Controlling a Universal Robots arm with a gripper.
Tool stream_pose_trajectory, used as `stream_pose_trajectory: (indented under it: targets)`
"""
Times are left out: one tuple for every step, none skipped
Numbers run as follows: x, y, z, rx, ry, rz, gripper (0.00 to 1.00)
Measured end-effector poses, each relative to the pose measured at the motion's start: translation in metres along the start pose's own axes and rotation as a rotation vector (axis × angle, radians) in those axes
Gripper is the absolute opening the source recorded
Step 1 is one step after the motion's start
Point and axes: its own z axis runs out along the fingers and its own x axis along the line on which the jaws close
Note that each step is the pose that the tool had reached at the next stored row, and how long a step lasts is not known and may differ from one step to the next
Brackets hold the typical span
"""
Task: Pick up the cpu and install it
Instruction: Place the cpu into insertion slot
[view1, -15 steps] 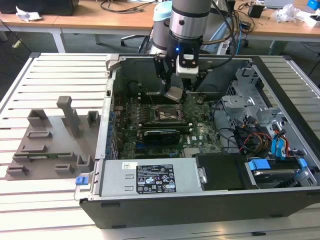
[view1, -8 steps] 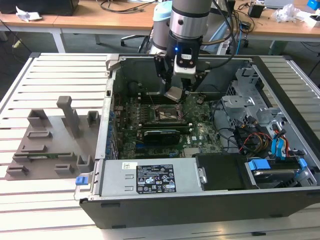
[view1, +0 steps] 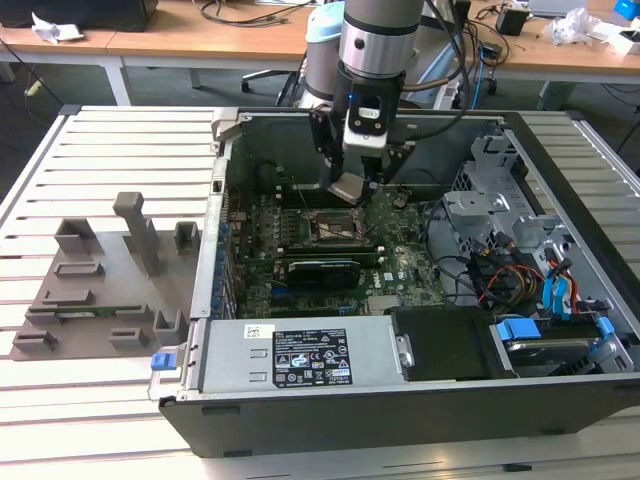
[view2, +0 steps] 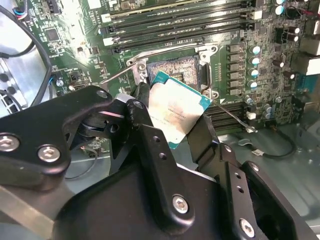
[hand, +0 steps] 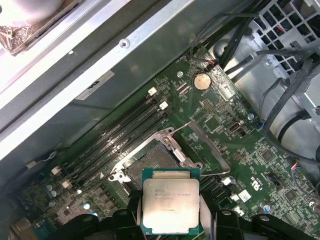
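Because likely light, stiff and fragile underneath, clamps the cpu (hand: 171, 202) by opposite rim edges in the gripper (view2: 170, 124), holding it tilted in the air just above the open socket (hand: 152, 162).

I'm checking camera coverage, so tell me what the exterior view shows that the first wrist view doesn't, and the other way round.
The exterior view takes in the whole open computer case, the grey fixture blocks beside it and the arm's wrist. The first wrist view resolves a round coin battery and the memory slots' white latches. Both show the cpu held in the gripper near the empty socket.
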Motion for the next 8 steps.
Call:
stream_pose_trajectory:
  targets:
    - [0.0000,0.0000,0.0000,-0.0001,0.0002,0.010,0.55]
    - [0.0000,0.0000,0.0000,-0.0002,0.0006,0.023,0.55]
    - [0.0000,0.0000,0.0001,-0.0003,0.0010,0.038,0.55]
    - [0.0000,0.0000,0.0001,-0.0005,0.0013,0.051,0.55]
    - [0.0000,0.0000,0.0001,-0.0006,0.0017,0.068,0.55]
    - [0.0000,0.0000,0.0001,-0.0007,0.0019,0.077,0.55]
    - [0.0000,0.0000,0.0001,-0.0009,0.0021,0.084,0.55]
    - [0.0000,0.0000,0.0001,-0.0009,0.0023,0.093,0.55]
